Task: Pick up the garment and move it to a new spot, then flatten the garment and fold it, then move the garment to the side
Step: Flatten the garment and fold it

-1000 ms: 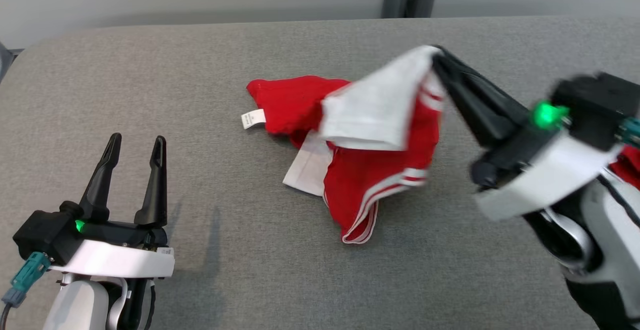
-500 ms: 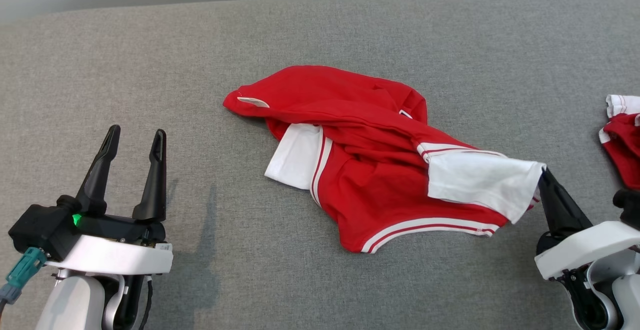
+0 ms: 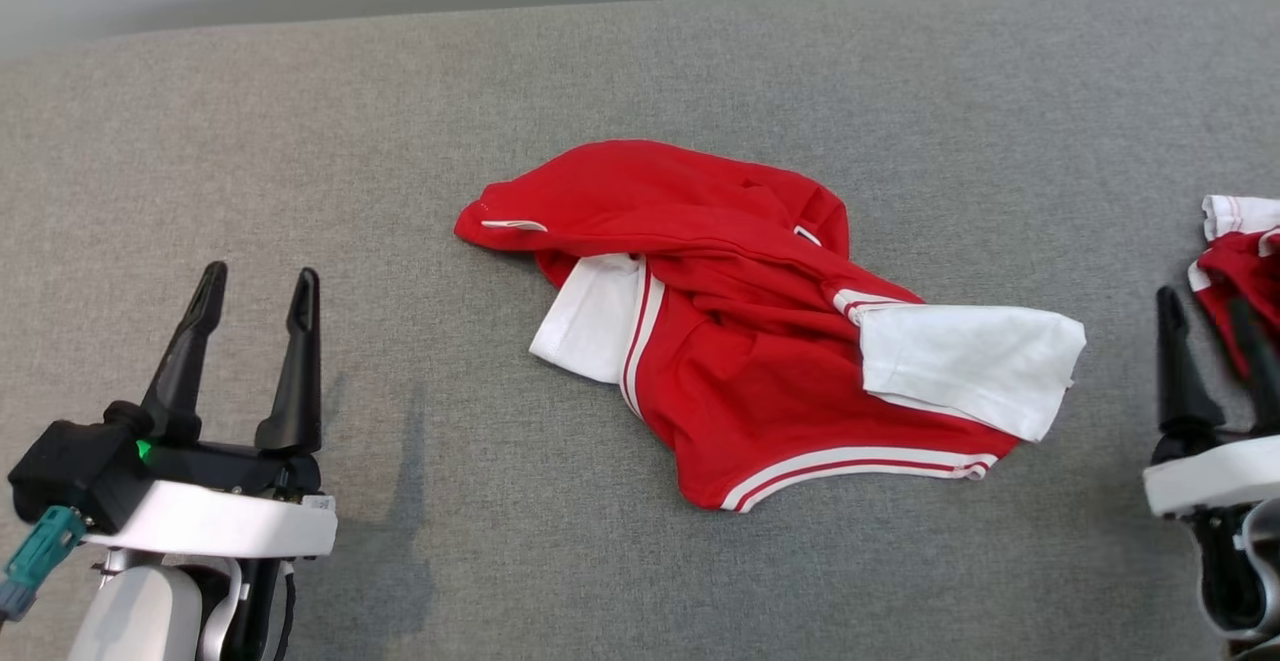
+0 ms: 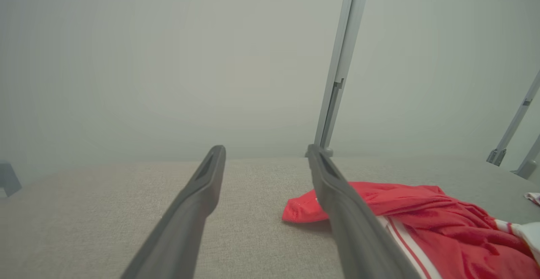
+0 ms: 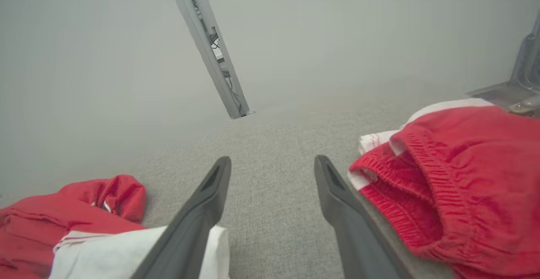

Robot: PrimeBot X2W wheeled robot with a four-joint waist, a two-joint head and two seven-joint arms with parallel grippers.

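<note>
The red shirt [image 3: 740, 341] lies crumpled in the middle of the grey table [image 3: 300, 141], touched by neither gripper. Its long axis runs slantwise, from the hem end [image 3: 500, 226] at the far left to the white sleeve [image 3: 970, 366] at the near right. That sleeve points toward the right gripper [image 3: 1205, 303], which stands near it with its 2 fingers spread apart and nothing between them. The left gripper [image 3: 260, 276] is also wide open and empty, well apart from the hem end. Flattening likely falls first to the right arm, the nearer of the 2. A second red garment [image 3: 1235, 251] sits just beyond the right gripper's fingers and could be snagged by mistake.
</note>
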